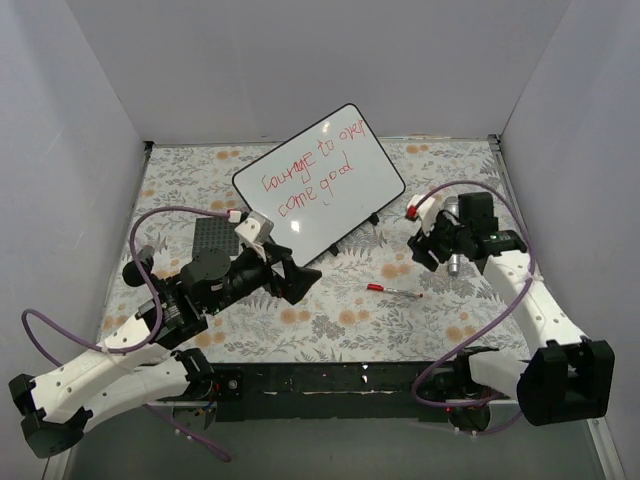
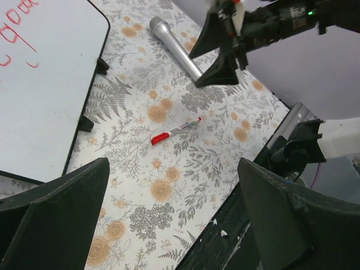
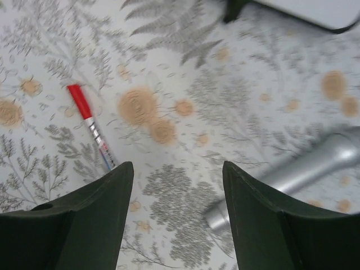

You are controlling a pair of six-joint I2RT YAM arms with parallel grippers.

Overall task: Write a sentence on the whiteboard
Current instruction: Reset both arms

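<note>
The whiteboard [image 1: 345,205] stands tilted on small black feet at the back middle of the table. The sentence [image 1: 312,165] is on it in red, two slanted lines reading about "courage to over / come good". A red-capped marker [image 1: 392,291] lies on the floral cloth in front of the board, and shows in the left wrist view [image 2: 175,130] and the right wrist view [image 3: 93,128]. My left gripper [image 1: 297,277] is open and empty near the board's front corner [image 2: 45,101]. My right gripper [image 1: 426,250] is open and empty, right of the marker.
A silver cylinder [image 1: 455,264] lies under my right gripper, and shows in the wrist views [image 2: 174,48] [image 3: 306,171]. A black perforated block [image 1: 215,238] sits left of the board. Grey walls close the left, back and right sides. The table's black front edge [image 2: 225,236] is close.
</note>
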